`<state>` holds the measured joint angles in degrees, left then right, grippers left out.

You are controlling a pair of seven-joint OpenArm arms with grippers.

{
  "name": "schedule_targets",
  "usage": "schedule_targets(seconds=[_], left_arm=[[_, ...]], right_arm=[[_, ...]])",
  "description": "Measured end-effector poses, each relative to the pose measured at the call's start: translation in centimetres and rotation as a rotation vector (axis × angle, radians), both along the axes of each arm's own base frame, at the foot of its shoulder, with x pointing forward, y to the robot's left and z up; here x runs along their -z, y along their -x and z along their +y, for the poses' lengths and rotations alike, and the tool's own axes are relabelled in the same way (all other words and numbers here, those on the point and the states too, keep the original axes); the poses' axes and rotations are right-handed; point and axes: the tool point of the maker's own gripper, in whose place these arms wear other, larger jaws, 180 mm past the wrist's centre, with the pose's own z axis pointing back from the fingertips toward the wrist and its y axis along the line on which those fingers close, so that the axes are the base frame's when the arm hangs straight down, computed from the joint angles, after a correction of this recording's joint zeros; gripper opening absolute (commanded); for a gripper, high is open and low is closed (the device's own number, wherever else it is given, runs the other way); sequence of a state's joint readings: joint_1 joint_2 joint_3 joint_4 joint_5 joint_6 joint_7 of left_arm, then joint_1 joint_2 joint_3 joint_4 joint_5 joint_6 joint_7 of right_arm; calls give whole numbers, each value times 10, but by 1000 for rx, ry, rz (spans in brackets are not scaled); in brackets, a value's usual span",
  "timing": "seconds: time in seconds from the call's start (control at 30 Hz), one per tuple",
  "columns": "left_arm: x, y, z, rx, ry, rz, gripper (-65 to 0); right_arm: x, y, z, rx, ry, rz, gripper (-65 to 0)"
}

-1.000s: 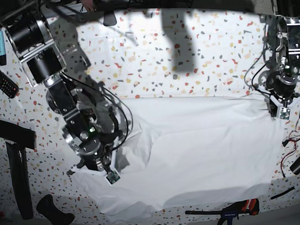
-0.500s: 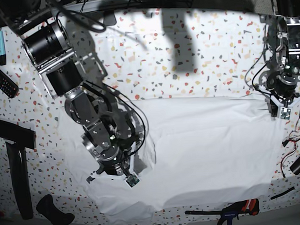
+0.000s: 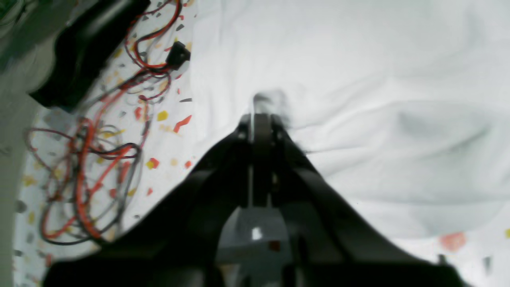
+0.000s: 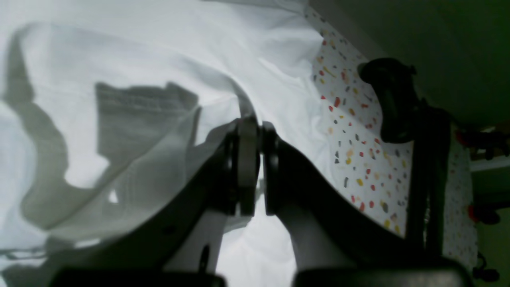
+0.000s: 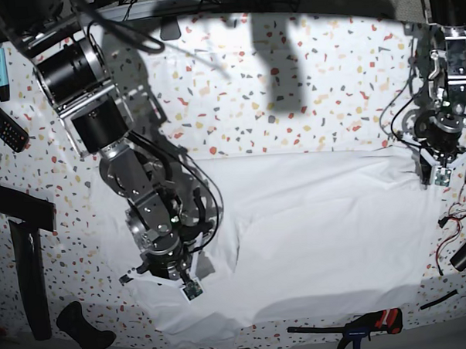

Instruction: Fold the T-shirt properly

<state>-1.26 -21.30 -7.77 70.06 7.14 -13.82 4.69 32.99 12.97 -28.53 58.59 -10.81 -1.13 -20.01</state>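
T-shirt [image 5: 320, 225] sleeves hidden, left hand [image 3: 261, 119] blurred

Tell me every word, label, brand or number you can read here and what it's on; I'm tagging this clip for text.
No text can be read in any view.
T-shirt: plain white, no print showing.
Remote control: buttons visible, markings too small to read.
Blue marker: any label is too small to read.
Green circuit boards on the arms: too small to read.
Both wrist views are blurred and show no lettering.
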Motion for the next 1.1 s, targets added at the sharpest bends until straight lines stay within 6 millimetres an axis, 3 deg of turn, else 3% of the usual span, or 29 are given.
schedule_targets(seconds=[0.37, 0.5, 0.57, 0.77, 0.87, 0.93, 1.1], left_arm=[[-5, -1, 5, 18, -47, -11, -650], [-5, -1, 5, 18, -47, -11, -650], [-5, -1, 6, 18, -47, -11, -650], [-5, -1, 6, 18, -47, -12, -650], [-6, -2, 5, 20, -46, -16, -650], [-10, -6, 5, 20, -46, -27, -650], [-38, -33, 11, 8, -58, -85, -650]], right_arm=[[-2, -1, -2, -1, 33, -10, -650], [-8, -4, -12, 24, 48, -29, -450], [-12, -6, -23, 57, 27, -36, -384], [-32, -11, -69, 191, -63, -102, -376], [-17, -4, -86, 292, -197, -12, -377], [-8, 1, -91, 330, -251, 34, -377], [-11, 0, -92, 331, -257, 26, -377]])
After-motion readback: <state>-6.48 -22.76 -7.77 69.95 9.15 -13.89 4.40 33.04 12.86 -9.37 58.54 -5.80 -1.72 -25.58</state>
